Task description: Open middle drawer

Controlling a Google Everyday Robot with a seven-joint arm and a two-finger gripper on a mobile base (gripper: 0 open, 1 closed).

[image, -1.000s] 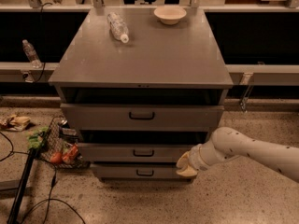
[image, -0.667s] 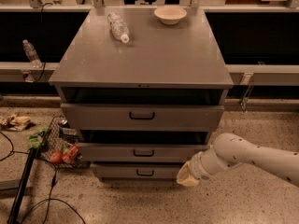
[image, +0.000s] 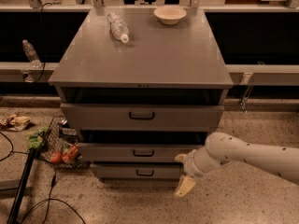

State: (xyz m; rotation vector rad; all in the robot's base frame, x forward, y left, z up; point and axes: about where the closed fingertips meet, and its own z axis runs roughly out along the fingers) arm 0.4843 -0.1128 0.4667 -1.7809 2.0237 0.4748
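Note:
The middle drawer (image: 117,152) is a low grey front with a small black loop handle (image: 143,153) at its centre, set between the taller top drawer (image: 103,116) and the narrower bottom drawer (image: 117,171). A dark gap shows above its front. My gripper (image: 182,172) hangs on the white arm at the right end of the middle and bottom drawer fronts, to the right of the handle and apart from it. Its cream fingers (image: 185,185) are spread one above the other, open and empty.
On the grey cabinet top (image: 154,55) lie a plastic bottle (image: 117,27) and a white bowl (image: 170,14). A wire basket with red and green items (image: 58,148), cables and a black pole stand on the floor to the left. Another bottle (image: 30,52) stands on the left ledge.
My gripper has kept its height and shifted slightly left in front of the lower drawers' right end. The drawers have not moved.

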